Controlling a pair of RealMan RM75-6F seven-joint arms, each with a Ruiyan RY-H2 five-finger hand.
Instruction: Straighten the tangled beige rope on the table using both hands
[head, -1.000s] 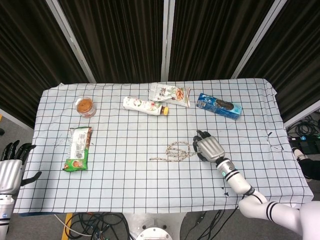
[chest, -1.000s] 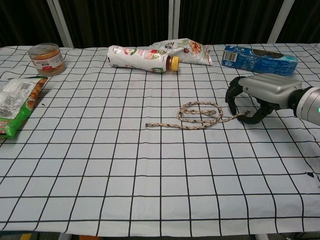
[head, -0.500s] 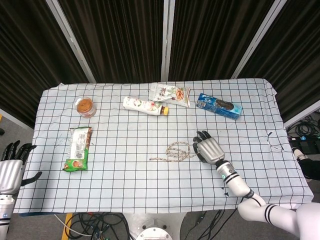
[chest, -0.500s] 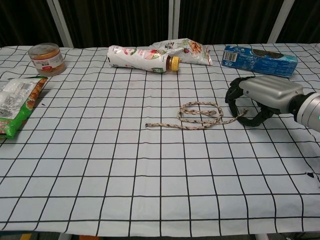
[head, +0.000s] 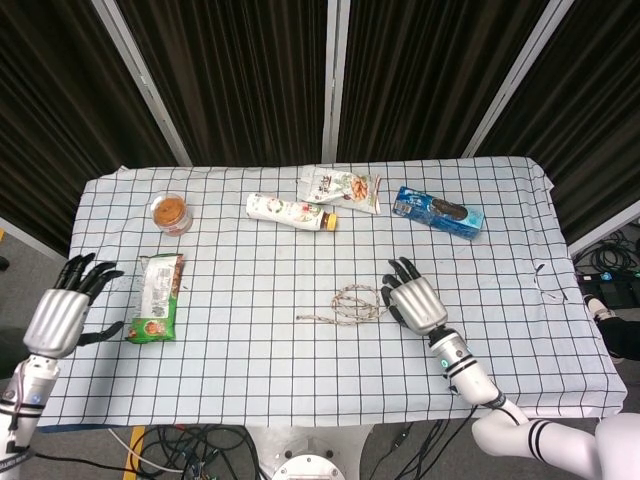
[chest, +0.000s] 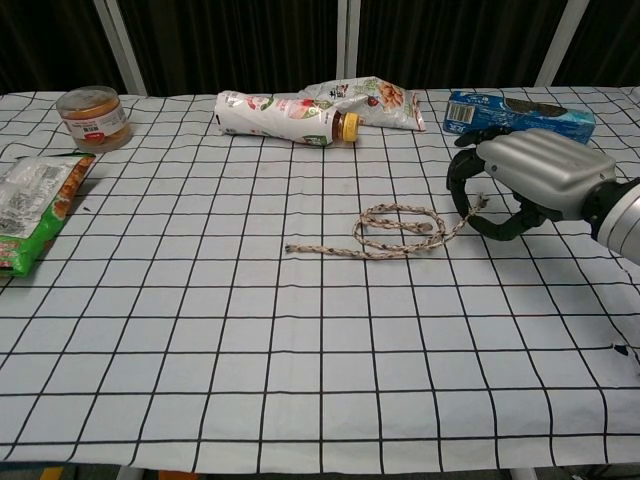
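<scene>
The beige rope (chest: 400, 230) lies near the middle of the tabletop (head: 300, 380), on the checked cloth, and it is not yet straight. Most of it is bunched into a few overlapping loops, with one loose end trailing out flat toward our left and the other end running up to our right hand (chest: 525, 180).

We have that right end in our grasp, as far as we can judge: in the chest view the rope rises off the cloth toward the curled fingers (chest: 470, 195), which close around it, though the exact contact is too small to see clearly. In the head view the right hand (head: 412, 300) sits just beside the loops, touching their right edge.

Our left hand (head: 62, 315) is well apart from the rope, hanging off the left edge of the tabletop near the green snack packet (head: 155, 295). Its fingers are spread and hold nothing. The chest view does not show it at all.

So we judge the task barely begun: one end is secured, but the tangle is intact. What remains is to bring the left hand across to the free end, pin or grip it, and draw the two ends apart until the loops pull out into a line.
</scene>
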